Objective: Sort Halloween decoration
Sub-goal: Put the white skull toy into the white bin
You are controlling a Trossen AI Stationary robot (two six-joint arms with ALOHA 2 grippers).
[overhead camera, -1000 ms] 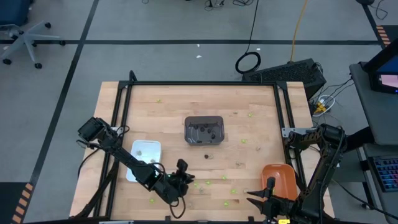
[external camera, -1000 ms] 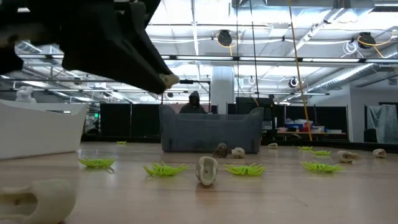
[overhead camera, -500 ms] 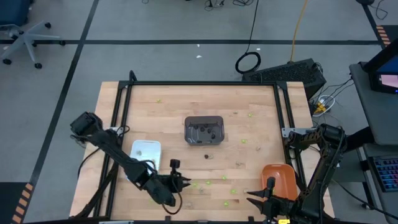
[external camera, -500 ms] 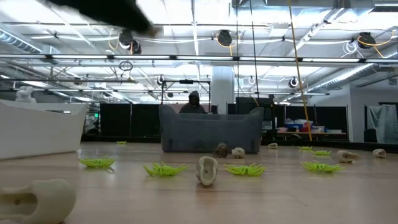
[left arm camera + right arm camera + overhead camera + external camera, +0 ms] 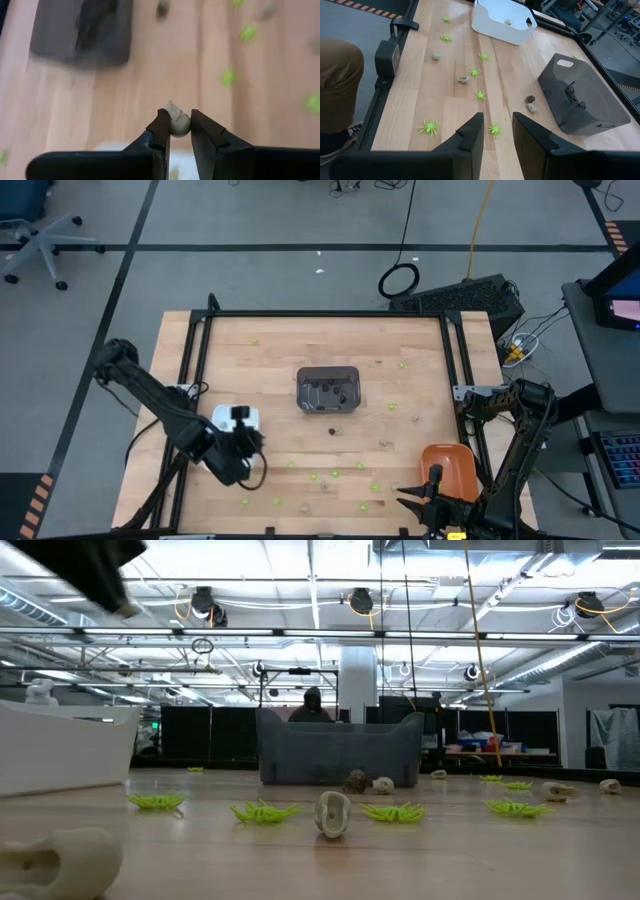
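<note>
My left gripper (image 5: pixel 177 131) is shut on a pale tan trinket (image 5: pixel 177 123) of the Halloween decoration. In the high view it (image 5: pixel 243 430) hangs over the white tray (image 5: pixel 228 420) at the table's left. In the low view its tip with the trinket (image 5: pixel 126 610) shows at the top left. My right gripper (image 5: pixel 496 134) waits open beside the orange tray (image 5: pixel 447 468) at the near right. Lime-green (image 5: pixel 480 95), tan (image 5: pixel 333 814) and dark (image 5: pixel 530 99) trinkets lie loose on the table. The dark grey tray (image 5: pixel 328 388) in the middle holds dark pieces. My left gripper pinches the tan trinket (image 5: pixel 179 125) between its two fingertips (image 5: pixel 161 125), one finger on each side. The fingers slant down from the near left. The trinket is lifted clear of the table, above the white tray.
A black frame (image 5: pixel 325 314) borders the wooden table. Most loose trinkets lie between the grey tray and the near edge (image 5: pixel 330 475). One large tan piece (image 5: pixel 60 860) lies right before the low camera. A person's leg (image 5: pixel 337 85) shows beyond the table's edge.
My left gripper has risen from near the table's front edge and gone toward the left and far edges, to above the white tray, rolling as it went. It stays shut on the tan trinket, which is lifted well clear of the table.
</note>
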